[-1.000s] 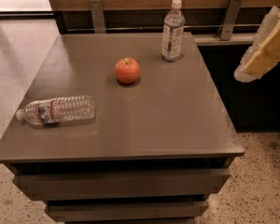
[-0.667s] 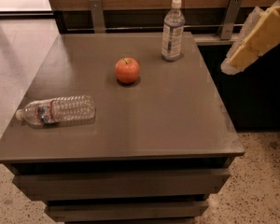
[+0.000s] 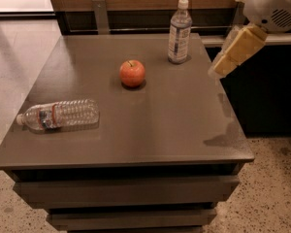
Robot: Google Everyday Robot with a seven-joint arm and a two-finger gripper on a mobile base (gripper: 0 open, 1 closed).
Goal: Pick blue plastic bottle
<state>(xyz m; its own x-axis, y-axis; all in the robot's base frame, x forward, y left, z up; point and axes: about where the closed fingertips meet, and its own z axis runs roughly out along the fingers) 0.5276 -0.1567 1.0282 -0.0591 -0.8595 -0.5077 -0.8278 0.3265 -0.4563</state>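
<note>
The blue plastic bottle (image 3: 179, 32) stands upright near the table's far right corner, with a white cap and a pale label. My gripper (image 3: 222, 67) hangs in the air over the table's right edge, to the right of the bottle and a little nearer to the camera, pointing down and to the left. It touches nothing. The white arm housing (image 3: 274, 6) is at the top right.
A red apple (image 3: 132, 73) sits near the table's middle. A ribbed clear bottle (image 3: 58, 114) with a red-and-blue label lies on its side at the left front. The grey table (image 3: 150, 130) stands against a wooden wall with metal brackets.
My gripper has moved left and toward the table, from beyond its right edge to over that edge. The bottles and the apple have not moved.
</note>
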